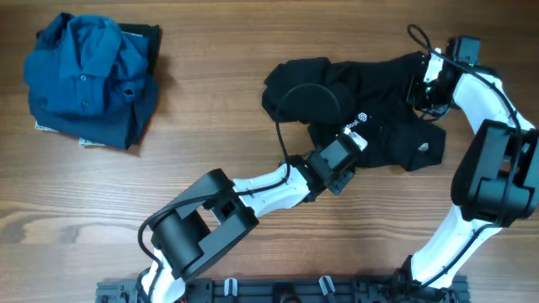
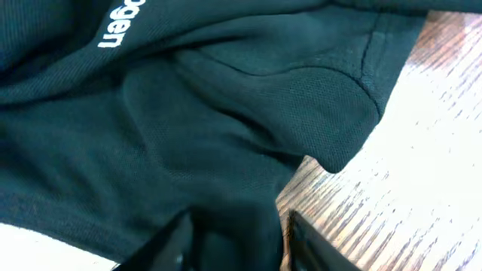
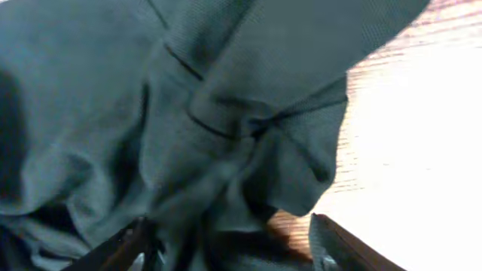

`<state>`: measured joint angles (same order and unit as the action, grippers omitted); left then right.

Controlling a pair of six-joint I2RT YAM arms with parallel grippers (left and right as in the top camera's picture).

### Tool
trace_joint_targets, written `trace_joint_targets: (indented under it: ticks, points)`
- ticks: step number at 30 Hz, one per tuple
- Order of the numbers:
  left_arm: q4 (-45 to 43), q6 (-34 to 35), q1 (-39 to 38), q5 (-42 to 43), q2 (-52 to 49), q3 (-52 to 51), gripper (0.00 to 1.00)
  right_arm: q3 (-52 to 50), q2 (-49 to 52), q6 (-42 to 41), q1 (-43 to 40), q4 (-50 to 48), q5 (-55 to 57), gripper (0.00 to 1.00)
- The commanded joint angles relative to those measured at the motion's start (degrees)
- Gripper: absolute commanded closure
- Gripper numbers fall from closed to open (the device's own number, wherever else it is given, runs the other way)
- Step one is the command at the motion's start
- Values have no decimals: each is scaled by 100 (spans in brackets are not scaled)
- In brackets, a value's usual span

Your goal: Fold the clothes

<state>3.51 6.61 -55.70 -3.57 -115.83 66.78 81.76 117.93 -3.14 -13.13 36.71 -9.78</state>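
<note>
**Reaching into a crumpled black shirt from two sides**

Lying bunched up on the far right part of the wooden table, the black shirt shows its small white round logo and white lettering facing up. The left gripper is at the shirt's near edge, just below the logo. A fold of cloth fills the gap between its fingers, which stand partly apart. I cannot tell whether they actually pinch it.

The right gripper is at the shirt's far right end. Its fingers are spread wide, with a thick bunch of seamed cloth between them and not clamped. Well apart, at the far left of the table, sits a rumpled blue shirt on a small stack.
</note>
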Motion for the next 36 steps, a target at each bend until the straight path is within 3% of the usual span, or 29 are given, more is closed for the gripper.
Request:
trace_joint_targets:
  ticks: [1, 3, 8, 10, 12, 13, 14, 24, 36]
  points:
    - [-37, -20, 24, -61, -33, 74, 78, -223, 125, 44, 2, -146, 365, 43]
    - [-33, -20, 31, -63, -24, 74, 95, -295, 125, 153, 4, -271, 382, 45]
    - [140, 92, 214, -59, 225, 74, 96, -507, 125, 323, 4, -632, 356, 51]
    - [210, 345, 326, -57, 317, 74, 96, -551, 125, 343, 4, -664, 337, 60]
    - [319, 549, 483, -57, 433, 74, 96, -551, 125, 345, 15, -682, 216, 76]
    - [350, 592, 555, -52, 481, 74, 96, -551, 125, 339, 20, -728, 111, 90]
    - [385, 592, 625, -31, 544, 74, 96, -549, 125, 317, 20, -748, 57, 96]
    - [651, 586, 1615, -37, 2002, 74, 96, 70, -566, 149, 17, -225, -739, 96]
    - [813, 586, 2728, -61, 4448, 74, 96, 1818, -2326, 149, 17, 1515, -1049, 96]
